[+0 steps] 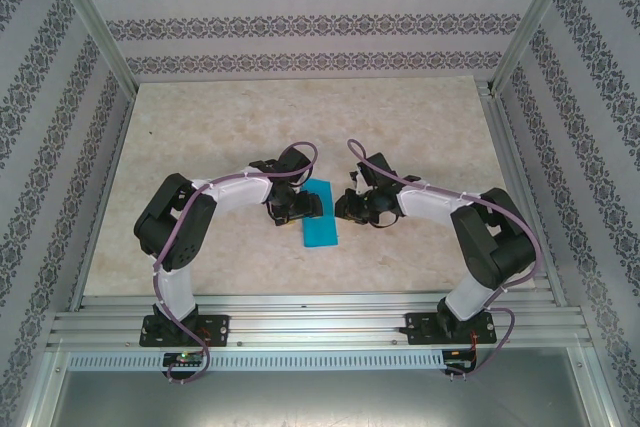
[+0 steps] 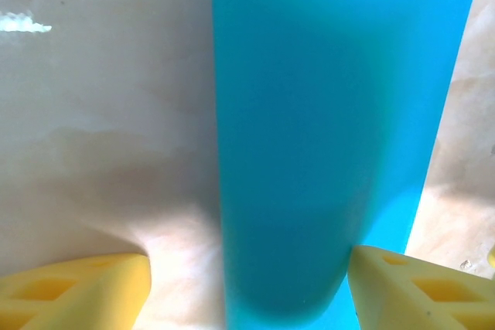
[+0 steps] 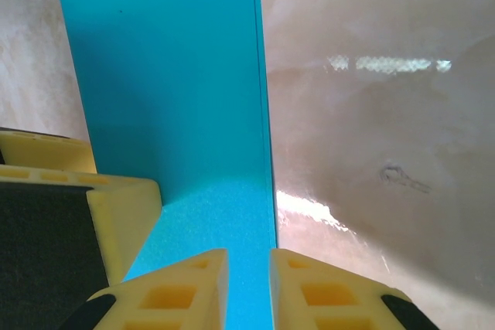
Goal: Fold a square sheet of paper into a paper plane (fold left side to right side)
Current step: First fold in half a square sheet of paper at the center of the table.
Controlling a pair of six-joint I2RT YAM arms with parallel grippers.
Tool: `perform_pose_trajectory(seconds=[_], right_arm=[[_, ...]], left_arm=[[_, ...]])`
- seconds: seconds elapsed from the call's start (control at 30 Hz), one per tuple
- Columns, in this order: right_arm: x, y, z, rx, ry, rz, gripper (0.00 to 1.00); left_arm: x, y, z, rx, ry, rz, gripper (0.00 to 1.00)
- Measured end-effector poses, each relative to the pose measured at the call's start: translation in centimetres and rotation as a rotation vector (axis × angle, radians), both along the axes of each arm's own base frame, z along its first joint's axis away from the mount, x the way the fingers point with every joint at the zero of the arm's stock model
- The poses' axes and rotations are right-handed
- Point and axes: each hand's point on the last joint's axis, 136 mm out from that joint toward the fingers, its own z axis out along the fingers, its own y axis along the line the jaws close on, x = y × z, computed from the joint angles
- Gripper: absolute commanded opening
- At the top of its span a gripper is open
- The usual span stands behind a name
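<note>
Half-fold looks done: sheet [image 1: 320, 215] lies doubled on bench [image 1: 200, 127]. My left gripper [image 2: 247, 268] spread astride it; right gripper [image 3: 247, 276] nearly pressed together at its edge, pinch unclear. Next, I reckon: firm crease w/o shifting layers.

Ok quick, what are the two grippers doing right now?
Left gripper: open, blue paper between its fingers.
Right gripper: almost closed at the paper's edge; can't tell if it's pinching.
</note>
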Motion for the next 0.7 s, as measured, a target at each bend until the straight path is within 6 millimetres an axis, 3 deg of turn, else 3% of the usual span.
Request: perform_pose_trajectory(seconds=[0.7], right_arm=[[-0.09, -0.31, 0.20, 0.003, -0.005, -0.007, 0.21]], left_arm=[[0.00, 0.01, 0.17, -0.012, 0.010, 0.012, 0.70]])
